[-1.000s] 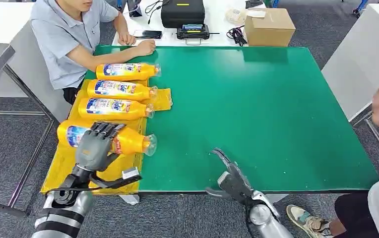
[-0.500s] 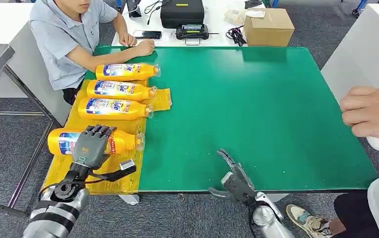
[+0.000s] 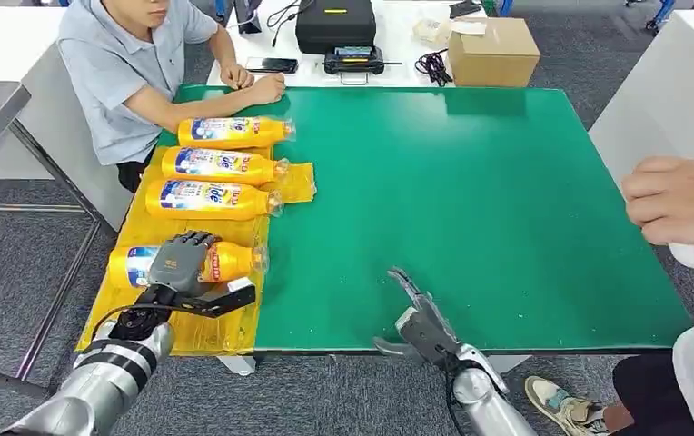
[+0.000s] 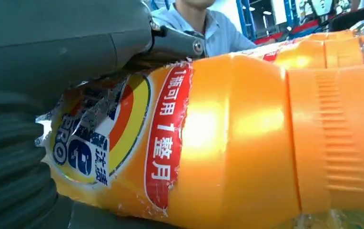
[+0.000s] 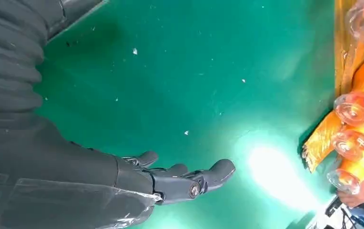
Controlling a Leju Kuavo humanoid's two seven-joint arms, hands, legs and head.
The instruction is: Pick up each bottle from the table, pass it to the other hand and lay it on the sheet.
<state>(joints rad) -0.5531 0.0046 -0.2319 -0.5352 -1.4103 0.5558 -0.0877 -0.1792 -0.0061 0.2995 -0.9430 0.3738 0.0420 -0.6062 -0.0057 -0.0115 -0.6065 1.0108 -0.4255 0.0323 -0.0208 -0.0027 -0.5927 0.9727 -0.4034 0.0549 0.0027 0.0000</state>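
An orange bottle [image 3: 225,263] [image 4: 237,143] with a blue and red label lies on its side on the yellow sheet [image 3: 180,322], at the sheet's near end. My left hand [image 3: 178,261] [image 4: 51,47] grips it around the label, fingers curled over the top. Three more orange bottles [image 3: 221,164] lie side by side further back on the sheet; their clear caps [image 5: 356,107] appear in the right wrist view. My right hand [image 3: 421,318] [image 5: 180,183] hovers open at the front edge of the green table [image 3: 470,200], holding nothing.
A person sits at the table's far left corner, forearm [image 3: 198,98] resting near the farthest bottle. Another person's hand [image 3: 679,200] holds a white object [image 3: 693,256] over the right edge. A cardboard box [image 3: 493,50] and black case [image 3: 334,23] stand behind the table.
My left hand has brought the bottle down and a little leftward onto the sheet's near end. A person's hand with a white object came in over the right edge. My right hand barely moved.
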